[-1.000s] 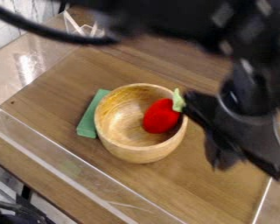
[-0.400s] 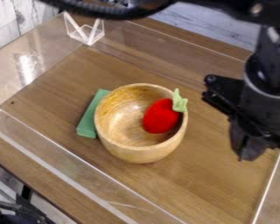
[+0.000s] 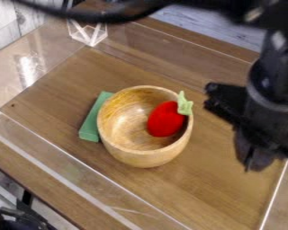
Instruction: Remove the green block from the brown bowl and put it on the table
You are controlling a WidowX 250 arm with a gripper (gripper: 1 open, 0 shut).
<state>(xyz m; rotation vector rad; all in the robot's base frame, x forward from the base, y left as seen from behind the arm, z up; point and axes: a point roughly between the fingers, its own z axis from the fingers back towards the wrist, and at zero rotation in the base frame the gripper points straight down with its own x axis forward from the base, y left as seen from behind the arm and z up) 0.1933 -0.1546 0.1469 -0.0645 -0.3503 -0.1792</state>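
Observation:
The brown bowl (image 3: 125,144) sits mid-table on the dark wood table (image 3: 62,85). Inside it lies a red strawberry-like toy (image 3: 167,119) with a green stalk (image 3: 183,103). A flat green block (image 3: 91,119) lies on the table against the bowl's left side, partly hidden by the bowl's wall. My gripper (image 3: 257,162) is dark and points down over the table to the right of the bowl, apart from it. Its fingers look shut, with nothing visible between them.
Low clear acrylic walls (image 3: 62,175) edge the table at the front and left. A small clear folded stand (image 3: 89,34) sits at the back left. The dark arm fills the upper right of the view.
The arm has drifted a little right and up, away from the bowl. The bowl, the red toy and the green block have stayed put.

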